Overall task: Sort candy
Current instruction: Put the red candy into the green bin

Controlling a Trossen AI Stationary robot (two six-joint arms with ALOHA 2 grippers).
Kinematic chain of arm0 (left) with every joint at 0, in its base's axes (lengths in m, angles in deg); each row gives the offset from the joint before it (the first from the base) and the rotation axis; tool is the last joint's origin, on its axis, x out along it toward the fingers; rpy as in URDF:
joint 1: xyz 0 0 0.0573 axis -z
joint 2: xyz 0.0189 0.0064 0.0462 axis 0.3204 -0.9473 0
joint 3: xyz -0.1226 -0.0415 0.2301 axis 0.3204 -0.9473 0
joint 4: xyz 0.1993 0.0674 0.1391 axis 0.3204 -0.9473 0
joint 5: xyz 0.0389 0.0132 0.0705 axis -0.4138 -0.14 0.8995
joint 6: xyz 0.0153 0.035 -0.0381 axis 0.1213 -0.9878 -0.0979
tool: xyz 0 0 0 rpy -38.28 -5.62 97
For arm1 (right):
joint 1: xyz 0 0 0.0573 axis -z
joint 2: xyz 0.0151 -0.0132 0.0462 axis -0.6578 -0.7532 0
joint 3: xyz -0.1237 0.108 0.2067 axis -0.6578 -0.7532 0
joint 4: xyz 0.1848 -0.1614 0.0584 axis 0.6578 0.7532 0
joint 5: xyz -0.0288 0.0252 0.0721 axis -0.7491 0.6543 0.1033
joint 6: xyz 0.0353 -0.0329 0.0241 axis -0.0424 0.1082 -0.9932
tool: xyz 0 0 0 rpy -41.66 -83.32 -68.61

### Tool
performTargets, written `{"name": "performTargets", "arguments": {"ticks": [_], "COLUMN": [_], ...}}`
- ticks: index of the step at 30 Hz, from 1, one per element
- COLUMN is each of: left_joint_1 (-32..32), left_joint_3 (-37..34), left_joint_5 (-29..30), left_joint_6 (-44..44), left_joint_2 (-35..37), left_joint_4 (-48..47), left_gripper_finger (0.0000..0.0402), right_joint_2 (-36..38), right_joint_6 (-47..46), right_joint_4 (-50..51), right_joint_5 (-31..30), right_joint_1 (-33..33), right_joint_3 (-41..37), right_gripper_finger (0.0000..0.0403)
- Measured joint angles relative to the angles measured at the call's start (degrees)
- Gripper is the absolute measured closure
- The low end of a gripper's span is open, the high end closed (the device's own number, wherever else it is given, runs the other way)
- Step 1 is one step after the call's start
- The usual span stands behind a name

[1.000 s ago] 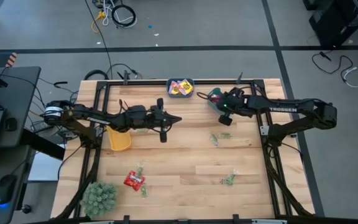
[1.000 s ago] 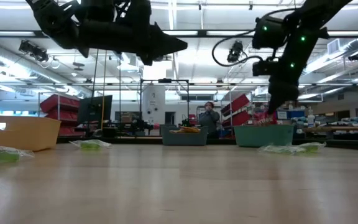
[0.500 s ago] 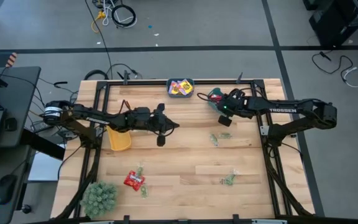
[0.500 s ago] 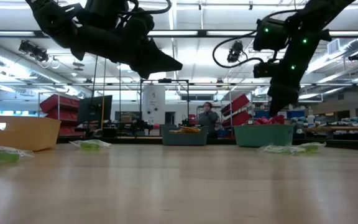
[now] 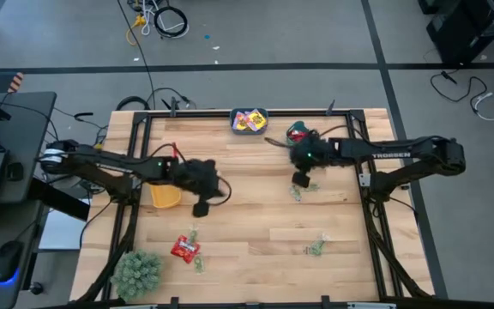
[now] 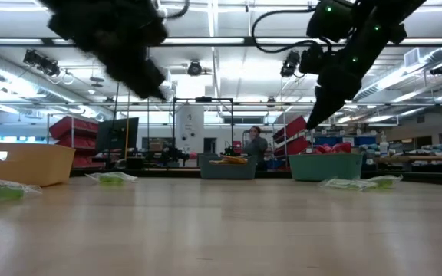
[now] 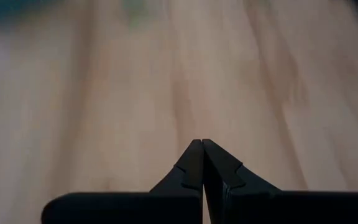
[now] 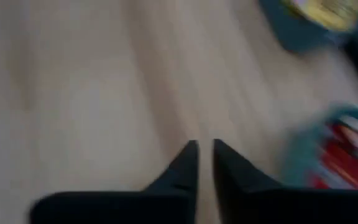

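Note:
The candy lies loose on the wooden table: a red packet (image 5: 185,249) near the front left, and pale green pieces (image 5: 297,192) (image 5: 316,247) (image 5: 197,263). My left gripper (image 5: 202,209) hangs shut and empty above bare wood, beside the yellow bin (image 5: 165,194); its fingertips meet in the left wrist view (image 7: 202,143). My right gripper (image 5: 301,180) hangs above the table just near-side of the teal bin (image 5: 297,131), well above bare wood. It holds nothing, with a narrow gap between its fingers (image 8: 205,146).
A blue-grey bin (image 5: 249,120) with yellow packets stands at the far edge. The teal bin holds red packets (image 8: 340,155). A green fuzzy plant ball (image 5: 135,271) sits at the front left corner. In the low view, green pieces (image 6: 113,178) (image 6: 359,182) lie before the bins.
My left gripper has swung toward the table's near and left edges and tipped downward, staying shut. My right gripper has moved from over the teal bin toward the near edge, to above bare wood.

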Motion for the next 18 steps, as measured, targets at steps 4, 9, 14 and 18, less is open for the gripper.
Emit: {"name": "performTargets", "arguments": {"ticks": [4,9,14,18], "left_joint_1": [4.5,11.8,19.9,24.8], "left_joint_3": [-0.1,-0.1,-0.1,-0.1], "left_joint_5": [0.0,-1.7,-2.8,-4.5], "left_joint_6": [4.4,12.2,21.8,31.1], "left_joint_2": [0.0,-0.2,-0.3,-0.8], "left_joint_4": [-10.9,-18.6,-21.3,-21.8], "left_gripper_finger": [0.0401,0.0401,0.0382,0.0347], "right_joint_2": [0.0,0.0,0.0,0.0], "right_joint_6": [-2.3,-5.0,-5.0,-5.0], "right_joint_4": [-10.5,-18.0,-20.9,-21.2], "right_joint_5": [1.2,0.8,0.8,0.8], "right_joint_1": [-4.3,-8.6,-11.4,-11.9], "right_joint_3": [-3.1,-4.3,-4.3,-4.3], "right_gripper_finger": [0.0383,0.0386,0.0400,0.0395]}}
